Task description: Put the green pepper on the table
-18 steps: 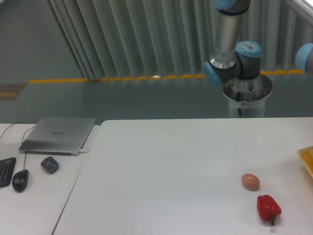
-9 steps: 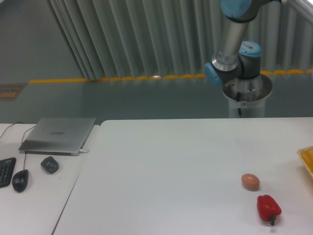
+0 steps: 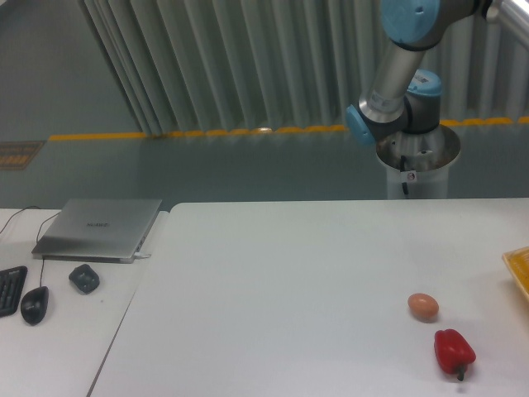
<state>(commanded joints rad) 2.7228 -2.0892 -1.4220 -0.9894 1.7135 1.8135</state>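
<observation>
The green pepper is out of view. The white table [image 3: 281, 289] fills the lower middle and right of the camera view. Only the arm's lower links [image 3: 397, 78] show at the top right, rising from the pedestal base [image 3: 417, 161] behind the table's far edge. The gripper itself is out of frame, beyond the top right.
A brown egg [image 3: 423, 306] and a red pepper [image 3: 454, 351] lie on the table's right side. A yellow object [image 3: 519, 269] pokes in at the right edge. The adjoining desk on the left holds a laptop [image 3: 99, 229], two mice [image 3: 83, 277] and a keyboard corner [image 3: 10, 289].
The arm's upper link has swung and tilted to the right at the top of the frame. The blue joint seen at the right edge a second ago has left the view.
</observation>
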